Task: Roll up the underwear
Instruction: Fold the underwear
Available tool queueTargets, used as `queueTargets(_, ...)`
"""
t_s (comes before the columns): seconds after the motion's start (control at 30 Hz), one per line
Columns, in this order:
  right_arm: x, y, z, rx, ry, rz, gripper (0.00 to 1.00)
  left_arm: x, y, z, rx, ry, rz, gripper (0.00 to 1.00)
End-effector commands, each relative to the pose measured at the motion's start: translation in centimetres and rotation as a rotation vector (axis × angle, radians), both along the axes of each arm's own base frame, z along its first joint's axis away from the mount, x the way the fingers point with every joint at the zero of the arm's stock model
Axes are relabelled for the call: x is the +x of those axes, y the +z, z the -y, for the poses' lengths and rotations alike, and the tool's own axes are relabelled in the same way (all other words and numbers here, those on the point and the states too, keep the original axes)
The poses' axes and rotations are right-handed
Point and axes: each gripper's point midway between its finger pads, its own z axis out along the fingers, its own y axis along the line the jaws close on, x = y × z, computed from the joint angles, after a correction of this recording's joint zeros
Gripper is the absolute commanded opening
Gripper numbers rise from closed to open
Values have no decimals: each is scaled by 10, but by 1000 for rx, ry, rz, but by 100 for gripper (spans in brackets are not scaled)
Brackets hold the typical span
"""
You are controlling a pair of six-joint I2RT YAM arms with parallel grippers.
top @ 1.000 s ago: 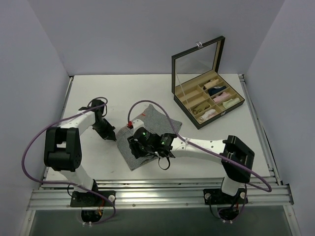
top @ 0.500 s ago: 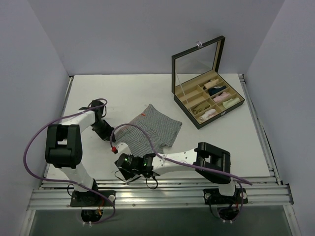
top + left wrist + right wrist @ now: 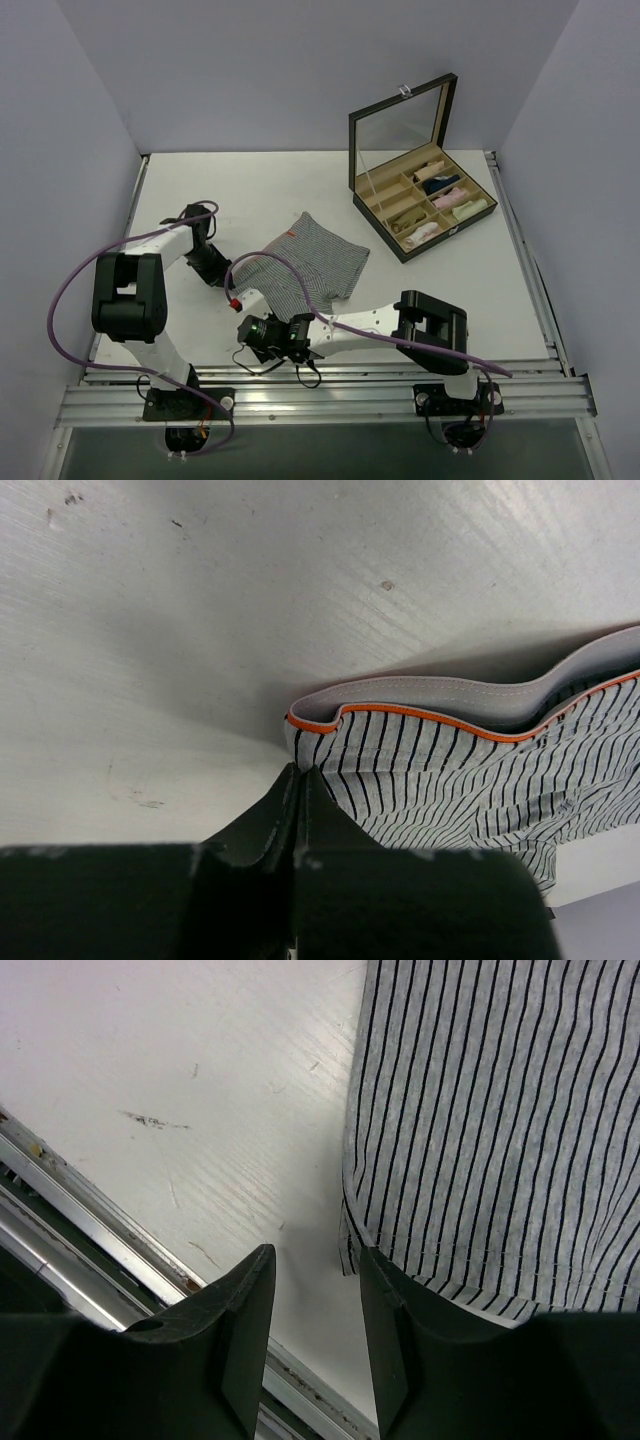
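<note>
Pinching underwear (image 3: 440, 770) corner: left gripper (image 3: 300, 772); right gripper (image 3: 315, 1280) spread beside hem.

The underwear (image 3: 500, 1110) runs off the top and right edges (right wrist view), its hem partly hidden behind the right end effector (image 3: 315, 1253).

The underwear (image 3: 312, 262) is grey with fine dark pinstripes (the waistband edge (image 3: 430, 716) orange-red) on a white table (image 3: 250, 185); right of it and farther back, a black box (image 3: 448, 234), tan inside.
</note>
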Motion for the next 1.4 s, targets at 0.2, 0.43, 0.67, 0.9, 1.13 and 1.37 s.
queueTargets(0.2,10,10,-1,-18,-19,46,36,1,3,-4,12,-9,7,2)
queueTargets(0.43,10,-10,0,-53,-11,37,35,-2,3,-6,25,-10,-1,2)
queueTargets(0.67,18,-12,10,-82,-53,70,36,-3,3,-7,30,-16,-3,2)
queueTargets(0.9,32,-7,24,-130,-95,110,36,-5,2,-7,32,-17,-11,2)
queueTargets(1.13,33,2,18,-114,-53,118,42,-5,2,-8,35,-17,-13,2)
queueTargets(1.37,26,-10,18,-114,-38,82,38,-6,0,-8,39,-17,-18,2)
